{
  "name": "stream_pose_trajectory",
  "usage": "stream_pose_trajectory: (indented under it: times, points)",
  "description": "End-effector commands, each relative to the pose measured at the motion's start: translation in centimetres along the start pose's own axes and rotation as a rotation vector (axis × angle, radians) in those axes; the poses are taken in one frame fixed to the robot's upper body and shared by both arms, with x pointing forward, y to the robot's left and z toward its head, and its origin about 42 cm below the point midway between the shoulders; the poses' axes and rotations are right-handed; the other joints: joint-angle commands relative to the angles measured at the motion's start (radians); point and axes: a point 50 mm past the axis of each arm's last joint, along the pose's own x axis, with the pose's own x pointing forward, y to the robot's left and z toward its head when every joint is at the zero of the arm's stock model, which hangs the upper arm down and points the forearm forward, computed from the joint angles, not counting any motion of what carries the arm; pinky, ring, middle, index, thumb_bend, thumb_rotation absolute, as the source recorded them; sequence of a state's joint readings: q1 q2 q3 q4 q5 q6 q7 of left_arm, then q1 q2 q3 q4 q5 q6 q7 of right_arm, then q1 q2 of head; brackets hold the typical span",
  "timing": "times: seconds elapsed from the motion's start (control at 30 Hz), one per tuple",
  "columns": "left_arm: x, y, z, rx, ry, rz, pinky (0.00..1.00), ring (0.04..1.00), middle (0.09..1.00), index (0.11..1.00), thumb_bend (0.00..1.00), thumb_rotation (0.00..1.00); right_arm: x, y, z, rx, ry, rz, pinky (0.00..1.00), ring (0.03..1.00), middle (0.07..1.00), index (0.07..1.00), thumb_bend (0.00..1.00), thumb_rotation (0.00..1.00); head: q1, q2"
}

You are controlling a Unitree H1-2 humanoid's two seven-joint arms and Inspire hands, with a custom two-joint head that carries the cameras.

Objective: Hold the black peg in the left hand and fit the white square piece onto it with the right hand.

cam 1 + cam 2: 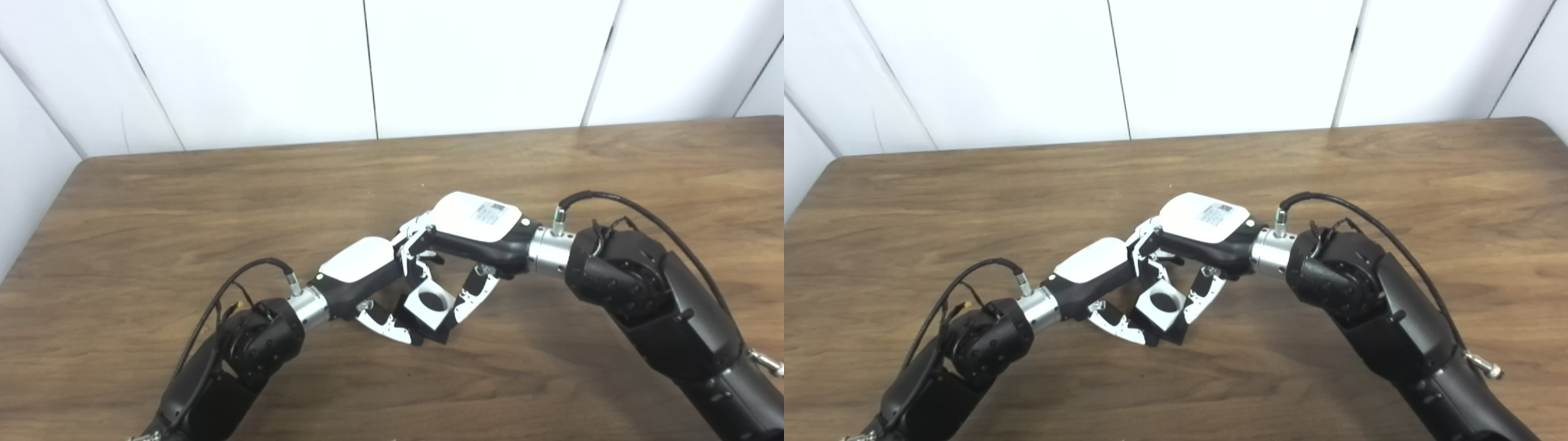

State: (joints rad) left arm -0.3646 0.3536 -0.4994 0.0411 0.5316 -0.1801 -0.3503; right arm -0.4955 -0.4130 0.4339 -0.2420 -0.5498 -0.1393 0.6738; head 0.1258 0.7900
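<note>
The left arm (239, 355) came up from the bottom left corner, black and round at the joints, with a thin black cable (245, 275) looping over it. The left hand (358, 269) had a white back and sat low over the brown wood surface (184, 202). Its fingers (383, 321) curled down and in, right against the left side of the white piece (429, 303), and looked to be grasping something dark under there. That dark thing may have been the black peg, but it was too hidden to tell. The white piece sat in the middle, between the two hands, just above the surface. It was square and tilted, with a round dark hole in its top face. A black part (438, 334) showed under its lower edge. The right hand (474, 229) was a bit higher and farther back, and its white back had a small grey label on it. Its fingers (471, 300) reached down and were open beside the right side of the white piece. The tips of both hands nearly met behind the piece. The right arm (661, 306) ran off to the bottom right corner, big and black, with its own cable (637, 211) bending over the top. White wall panels (478, 61) stood behind the surface.
</note>
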Motion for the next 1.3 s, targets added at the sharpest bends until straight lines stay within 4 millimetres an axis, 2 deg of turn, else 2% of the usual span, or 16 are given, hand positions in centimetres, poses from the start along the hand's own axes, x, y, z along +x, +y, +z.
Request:
stream_pose_trajectory:
  times: [0.0, 0.03, 0.07, 0.27, 0.77, 1.1, 1.27]
  points:
    - [-0.1, -1.8, -0.8, 0.027, 0.065, -0.118, 0.9, 0.93, 0.899, 0.493, 0.52, 0.08, 0.2, -1.1, 0.9, -0.037, -0.036, 0.025, 0.84, 0.858, 0.837, 0.606, 0.64, 0.21, 0.001, 0.001]
    - [-0.1, -1.8, -0.8, 0.025, 0.067, -0.118, 0.91, 0.934, 0.905, 0.493, 0.52, 0.08, 0.2, -1.1, 0.8, -0.036, -0.034, 0.026, 0.84, 0.859, 0.843, 0.709, 0.75, 0.27, 0.0, 0.002]
    - [-0.1, -1.8, -0.8, 0.023, 0.067, -0.116, 0.91, 0.933, 0.905, 0.493, 0.52, 0.08, 0.1, -1.1, 0.7, -0.036, -0.031, 0.028, 0.84, 0.86, 0.845, 0.733, 0.78, 0.28, 0.0, 0.002]
    - [-0.2, -1.8, -0.8, 0.025, 0.064, -0.115, 0.9, 0.925, 0.903, 0.492, 0.52, 0.08, -0.2, -0.9, 0.6, -0.038, -0.014, 0.043, 0.85, 0.868, 0.859, 0.785, 0.81, 0.3, 0.001, 0.004]
    - [-0.3, -1.8, -0.8, 0.026, 0.07, -0.121, 0.9, 0.923, 0.898, 0.492, 0.52, 0.08, -0.5, -0.7, 0.3, -0.035, 0.001, 0.05, 0.87, 0.873, 0.863, 0.783, 0.82, 0.29, 0.0, 0.005]
    - [-0.5, -2.0, -1.2, 0.032, 0.065, -0.111, 0.87, 0.909, 0.881, 0.491, 0.52, 0.08, -1.5, -2.4, -0.9, -0.022, 0.035, -0.01, 0.87, 0.879, 0.857, 0.758, 0.81, 0.29, -0.024, -0.002]
    - [-0.6, -2.1, -1.3, 0.034, 0.065, -0.113, 0.87, 0.912, 0.879, 0.492, 0.52, 0.08, -2.5, -3.4, -2.1, 0.033, 0.086, -0.068, 0.73, 0.862, 0.857, 0.748, 0.82, 0.27, -0.029, -0.002]
